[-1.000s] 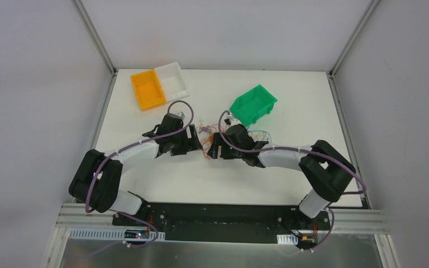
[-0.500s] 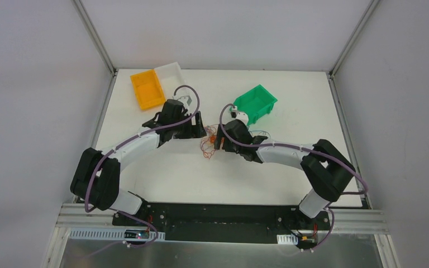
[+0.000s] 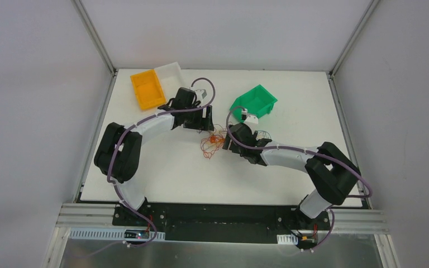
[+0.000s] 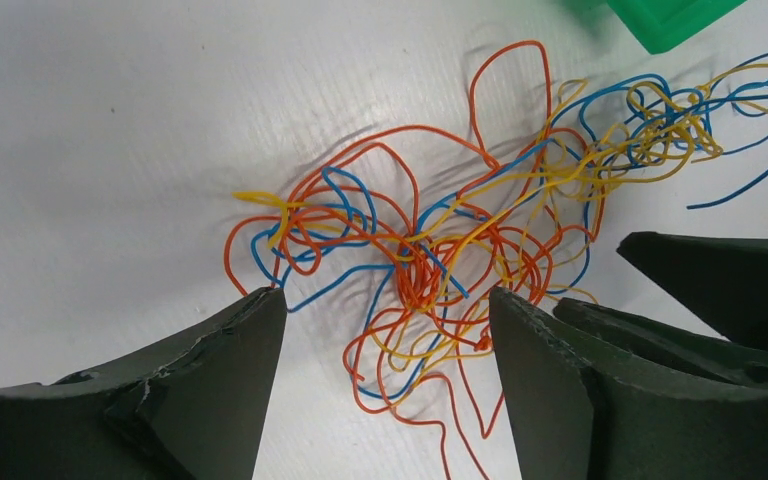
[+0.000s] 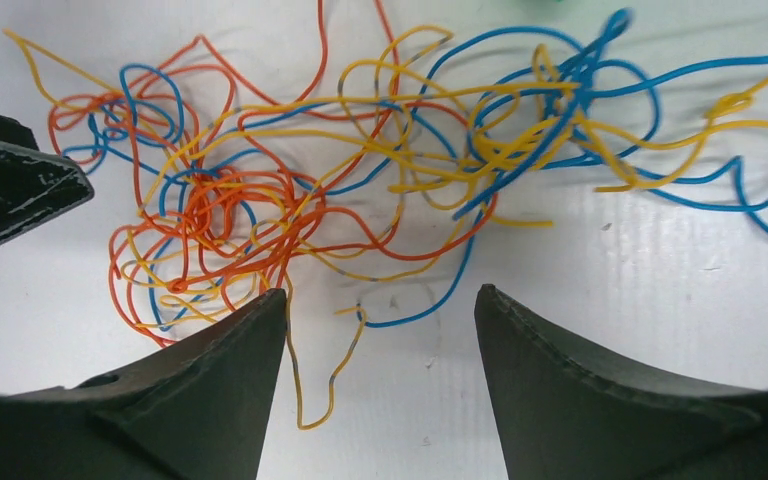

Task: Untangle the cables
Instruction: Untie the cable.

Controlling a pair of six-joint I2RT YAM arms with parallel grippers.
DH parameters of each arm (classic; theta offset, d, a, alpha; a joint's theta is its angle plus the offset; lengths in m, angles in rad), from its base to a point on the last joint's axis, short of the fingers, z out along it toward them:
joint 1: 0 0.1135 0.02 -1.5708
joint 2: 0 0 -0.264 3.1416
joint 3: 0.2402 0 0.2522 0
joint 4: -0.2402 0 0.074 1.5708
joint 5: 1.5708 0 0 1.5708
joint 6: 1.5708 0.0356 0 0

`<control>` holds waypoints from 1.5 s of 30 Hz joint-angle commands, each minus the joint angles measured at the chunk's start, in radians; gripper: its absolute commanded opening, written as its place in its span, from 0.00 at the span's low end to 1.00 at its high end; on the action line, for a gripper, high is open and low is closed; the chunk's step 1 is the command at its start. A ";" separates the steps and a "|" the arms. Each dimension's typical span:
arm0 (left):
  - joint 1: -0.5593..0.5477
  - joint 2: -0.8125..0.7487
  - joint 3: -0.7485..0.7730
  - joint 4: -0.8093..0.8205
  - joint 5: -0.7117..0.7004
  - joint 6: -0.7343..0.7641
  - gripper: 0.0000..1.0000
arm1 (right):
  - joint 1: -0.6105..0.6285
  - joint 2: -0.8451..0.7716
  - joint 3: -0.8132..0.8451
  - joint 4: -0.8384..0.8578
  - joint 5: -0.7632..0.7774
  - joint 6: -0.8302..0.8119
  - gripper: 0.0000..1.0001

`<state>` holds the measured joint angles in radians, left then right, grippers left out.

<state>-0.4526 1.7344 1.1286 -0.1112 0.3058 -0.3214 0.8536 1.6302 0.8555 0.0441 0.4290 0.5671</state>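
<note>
The cables (image 4: 430, 270) are a tangle of thin orange, blue and yellow wires lying on the white table; they show as a small clump (image 3: 212, 142) in the top view. My left gripper (image 4: 388, 300) is open, its fingers standing either side of the clump's near loops. My right gripper (image 5: 380, 295) is open too, over the cables' (image 5: 260, 210) edge, with a yellow strand end and a blue loop between its fingers. The two grippers face each other across the clump, left gripper (image 3: 208, 126) on the far-left side and right gripper (image 3: 225, 143) on the right.
A green bin (image 3: 253, 104) sits tilted just behind the right wrist, and its corner shows in the left wrist view (image 4: 670, 15). An orange bin (image 3: 147, 89) and a white bin (image 3: 171, 78) stand at the far left. Metal frame posts edge the table.
My left arm has swung toward the far side of the table and now reaches the clump from behind. The right gripper has shifted slightly right. The clump's near edge is about where it was.
</note>
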 commanded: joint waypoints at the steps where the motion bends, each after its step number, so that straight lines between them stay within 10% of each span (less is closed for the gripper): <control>1: -0.011 0.027 0.099 -0.042 0.025 0.149 0.76 | -0.022 -0.096 -0.041 0.087 0.061 0.030 0.72; 24: -0.126 0.227 0.248 -0.142 -0.012 0.419 0.71 | -0.076 -0.266 -0.205 0.244 0.051 0.019 0.74; 26: -0.126 0.237 0.259 -0.149 -0.016 0.412 0.61 | -0.079 -0.266 -0.207 0.245 0.043 0.021 0.74; 31: -0.126 0.235 0.259 -0.172 -0.020 0.365 0.00 | -0.087 -0.254 -0.200 0.244 0.015 0.025 0.74; 45: -0.133 -0.035 -0.198 0.279 -0.016 -0.266 0.00 | -0.127 -0.015 -0.088 0.270 -0.388 0.083 0.71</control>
<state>-0.5709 1.7428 1.0267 -0.0444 0.2813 -0.3878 0.7280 1.5547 0.7033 0.2596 0.1829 0.6121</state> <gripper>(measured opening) 0.017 0.726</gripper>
